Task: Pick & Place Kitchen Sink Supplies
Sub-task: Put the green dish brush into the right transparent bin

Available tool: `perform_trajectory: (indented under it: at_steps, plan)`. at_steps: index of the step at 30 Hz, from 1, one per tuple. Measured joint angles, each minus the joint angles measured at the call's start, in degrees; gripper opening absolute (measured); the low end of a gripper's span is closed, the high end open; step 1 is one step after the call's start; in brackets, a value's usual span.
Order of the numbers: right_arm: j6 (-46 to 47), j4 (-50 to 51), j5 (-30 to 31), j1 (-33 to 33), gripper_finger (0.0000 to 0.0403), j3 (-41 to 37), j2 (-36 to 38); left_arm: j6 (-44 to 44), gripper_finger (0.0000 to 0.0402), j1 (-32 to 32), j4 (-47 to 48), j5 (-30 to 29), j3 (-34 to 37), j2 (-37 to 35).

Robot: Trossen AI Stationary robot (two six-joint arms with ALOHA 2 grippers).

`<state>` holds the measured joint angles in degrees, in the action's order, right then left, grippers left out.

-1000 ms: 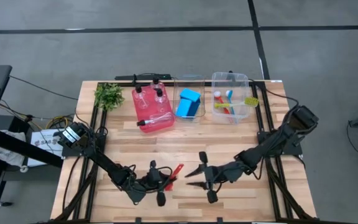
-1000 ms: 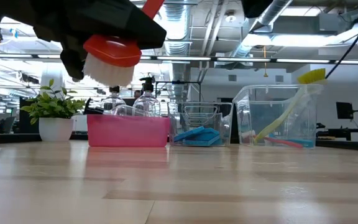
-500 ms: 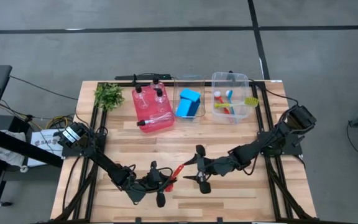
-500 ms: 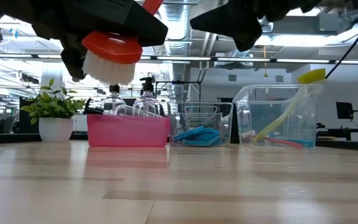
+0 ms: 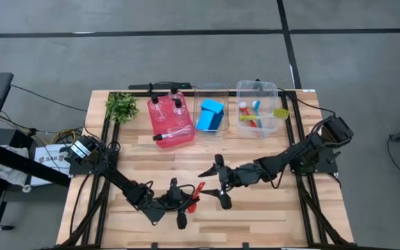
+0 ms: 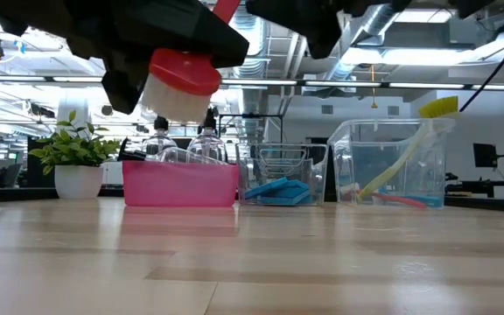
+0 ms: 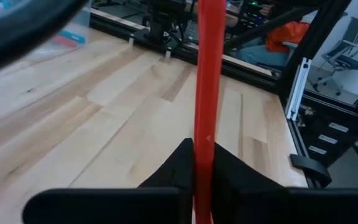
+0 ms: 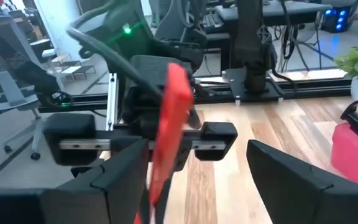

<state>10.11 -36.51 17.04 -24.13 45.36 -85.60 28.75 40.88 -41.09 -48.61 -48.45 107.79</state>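
My left gripper (image 5: pixel 184 202) is near the table's front middle, shut on a red long-handled brush (image 5: pixel 197 193). The brush's red head with white bristles (image 6: pixel 180 85) hangs high above the table. My right gripper (image 5: pixel 216 185) is open just to the right of it. Its fingers (image 8: pixel 118 176) stand on either side of the handle's free end (image 8: pixel 170 118) and I see no touch. Clear pump bottles (image 5: pixel 178 105) lie in a red bin, blue sponges (image 5: pixel 211 114) in a clear bin, and more brushes (image 5: pixel 258 114) in another clear bin. My left gripper pinches the red brush's handle (image 7: pixel 203 140) between its two fingers, at the end nearer the head. The handle runs on forward past the fingertips toward the table's right and far side. The brush is lifted clear of the table, bristles down.
The red bin (image 5: pixel 160 132), the sponge bin (image 5: pixel 222 90) and the brush bin (image 5: pixel 242 87) stand in a row along the far edge. A leafy plant (image 5: pixel 121 105) in a white pot stands left of them. Bare wood lies between the bins and the grippers.
My right gripper has gone toward the table's left and a little toward the far edge, up to the brush handle's free end, staying open. My left gripper has shifted slightly toward the right with the brush still held clear of the table.
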Motion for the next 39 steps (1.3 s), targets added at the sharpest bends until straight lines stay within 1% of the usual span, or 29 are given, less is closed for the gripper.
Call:
perform_trajectory:
  at_steps: [4,7,9,10,12,13,15,16,17,19,23,25,30,32,36,39]
  plan:
    - [0.29,-0.18,-3.12,1.86,0.0265,0.0,0.0,0.0,0.0039,-0.51,-0.19,0.4,0.0,0.0]
    - [0.32,-0.37,-3.92,2.76,0.0262,0.0,0.0,0.13,0.0031,-0.54,-0.41,0.56,0.0,0.0]
    - [0.33,-0.88,-4.5,2.99,0.0247,0.0,0.0,0.07,0.002,-0.54,-0.46,0.66,-0.02,-0.04]
    - [0.29,-1.26,-5.49,3.16,0.0233,0.0,0.0,0.03,0.002,-0.51,-0.42,0.7,-0.02,-0.04]
    - [0.06,-2.19,-8.27,3.27,0.0185,0.0,0.0,0.03,0.002,-0.47,-0.41,0.76,-0.02,-0.04]
    - [0.01,-2.34,-9.73,3.29,0.0152,0.0,0.0,0.07,0.0023,-0.45,-0.43,0.78,-0.02,-0.04]
    - [-0.32,-2.76,-12.43,3.32,0.0066,0.0,0.0,0.15,0.0036,-0.47,-0.41,0.76,-0.02,-0.04]
    - [-1.13,-3.01,-13.44,3.32,0.0035,0.0,0.0,0.15,0.0041,-0.48,-0.45,0.78,-0.02,-0.04]
    - [-1.27,-3.1,-14.25,3.2,0.0022,0.09,0.0,0.16,0.0043,-0.51,-0.33,0.61,-0.02,-0.04]
    - [-1.23,-2.03,-14.21,3.0,0.0018,0.76,0.0,0.03,0.0041,-0.52,-0.31,0.93,-0.02,-0.04]
    - [-2.33,0.26,-14.19,2.4,0.0009,2.26,0.0,-0.3,0.0022,-0.41,-0.36,1.06,-0.02,-0.04]
    - [-2.73,1.99,-14.2,2.33,0.0006,3.38,0.0,-0.28,0.0021,-0.41,-0.56,1.04,-0.02,-0.06]
    - [-4.21,8.29,-13.86,2.03,0.0005,7.3,0.0,1.82,0.0055,-0.44,-0.85,1.07,-0.02,-0.09]
    - [-4.43,10.84,-12.56,2.0,0.0004,9.08,0.0,2.27,0.0064,-0.52,-1.22,1.06,-0.02,-0.11]
    - [-4.68,14.73,-12.26,2.01,0.0004,11.79,0.0,2.36,0.0069,-0.54,-2.69,1.35,-0.02,-0.31]
    - [-4.52,18.23,-12.29,2.0,0.0004,13.83,0.0,1.94,0.007,-0.56,-2.68,3.9,-0.02,-1.79]
